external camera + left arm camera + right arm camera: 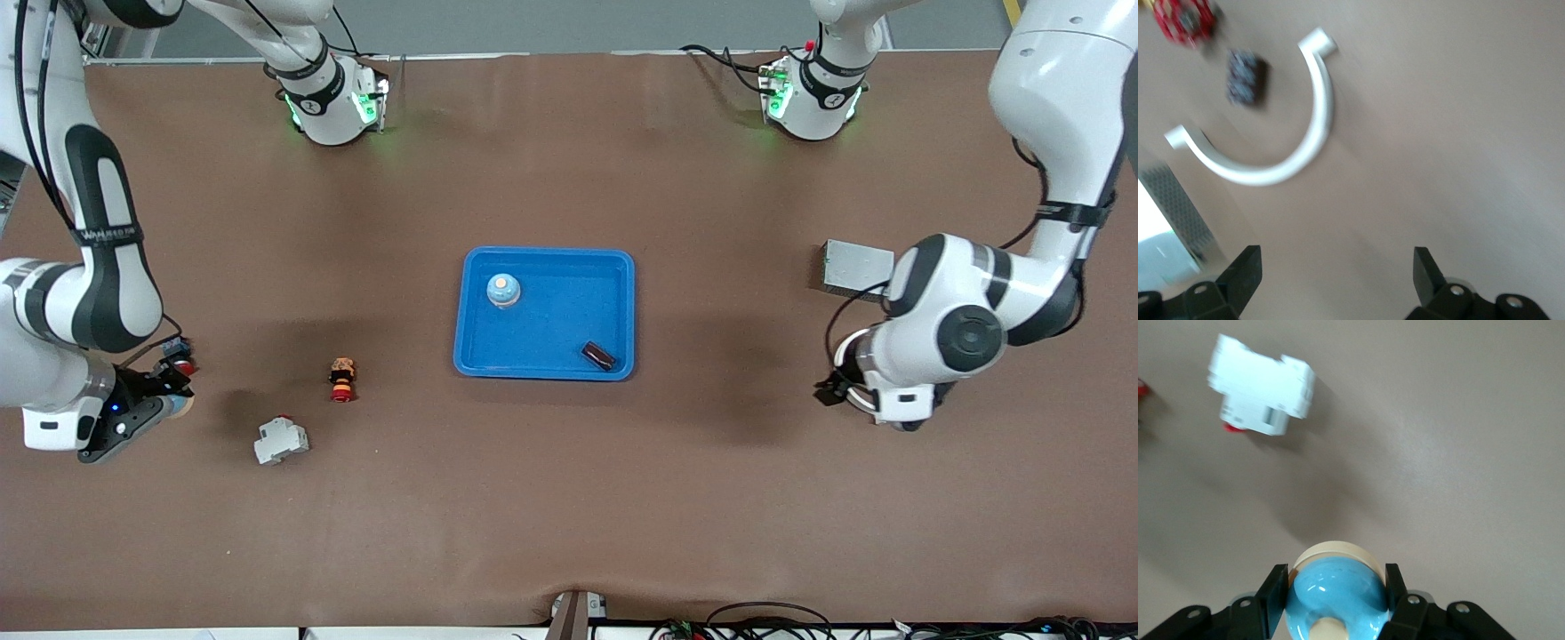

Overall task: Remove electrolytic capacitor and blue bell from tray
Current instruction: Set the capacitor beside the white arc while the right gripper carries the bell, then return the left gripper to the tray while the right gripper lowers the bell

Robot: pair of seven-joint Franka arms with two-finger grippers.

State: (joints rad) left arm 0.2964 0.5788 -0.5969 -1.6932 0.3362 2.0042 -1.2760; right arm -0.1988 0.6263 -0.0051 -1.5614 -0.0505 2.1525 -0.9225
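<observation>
Blue plastic filled my right hand (1335, 583), which was clamped on a blue bell (1338, 597) over the brown worktop (569, 498) near a white breaker block (1261, 387). From that hand the tray (560, 316) lay well off toward my left arm's end, with a paler domed piece (502, 290) and the dark electrolytic capacitor (597, 356) in it. My left hand (1335, 273) hung open and empty beside a white half-ring (1271, 147), and I judged it the nearer hand to the capacitor, which lay in the tray corner toward it with its long axis slanted across that corner and only flat worktop between.
</observation>
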